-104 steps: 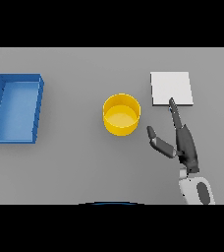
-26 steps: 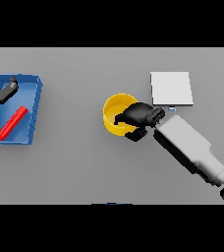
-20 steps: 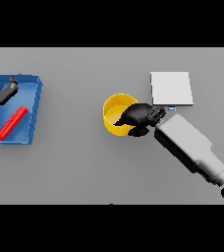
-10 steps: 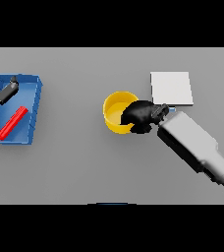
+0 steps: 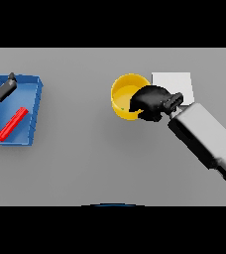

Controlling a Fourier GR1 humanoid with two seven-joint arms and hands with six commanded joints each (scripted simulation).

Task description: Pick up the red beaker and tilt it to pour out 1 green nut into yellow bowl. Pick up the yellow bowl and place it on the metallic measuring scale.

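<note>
light: even, bright | shadows: soft, faint under yellow bowl (image 5: 125, 94) | glare: none | focus: soft overall

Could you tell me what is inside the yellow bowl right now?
A small green nut lies inside the yellow bowl, near its left wall. The right hand curls over the bowl's right rim, covering that part of the inside.
</note>
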